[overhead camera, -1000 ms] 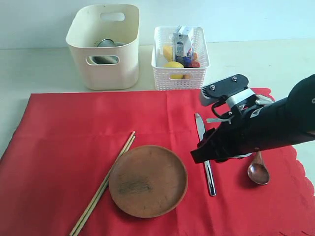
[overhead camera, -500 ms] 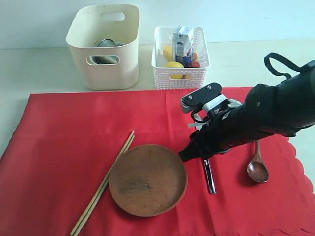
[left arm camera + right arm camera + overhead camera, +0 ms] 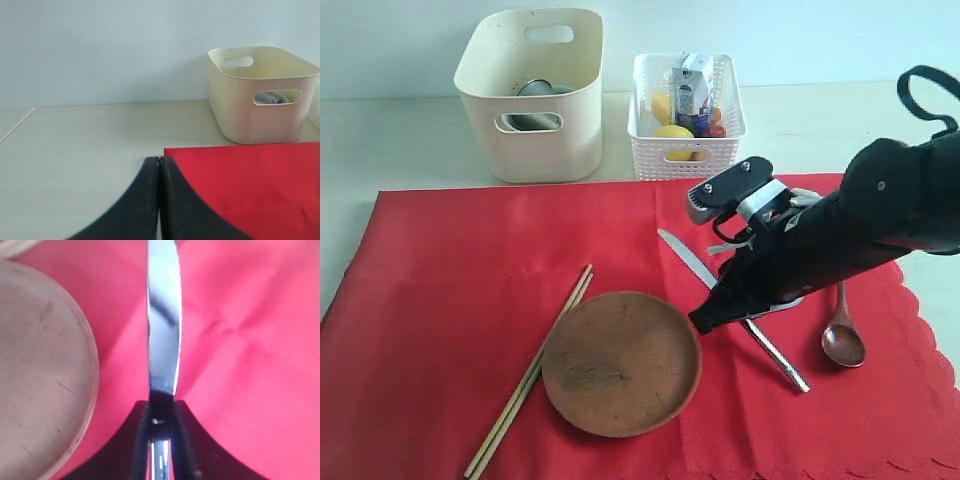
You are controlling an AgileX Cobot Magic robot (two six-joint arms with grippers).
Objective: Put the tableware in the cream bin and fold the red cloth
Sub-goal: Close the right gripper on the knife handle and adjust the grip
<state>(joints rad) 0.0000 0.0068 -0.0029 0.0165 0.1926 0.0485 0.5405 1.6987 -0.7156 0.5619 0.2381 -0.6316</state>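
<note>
Slim, mirror-bright metal knife (image 3: 162,330)

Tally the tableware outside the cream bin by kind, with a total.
wooden plate: 1
chopsticks: 2
metal knife: 1, gripped by the right tool
wooden spoon: 1
Total: 5

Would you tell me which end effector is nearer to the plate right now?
The right end effector grips the knife just beside the plate's rim. The left end effector sits shut over bare table off the cloth's corner, with no plate in its view.
</note>
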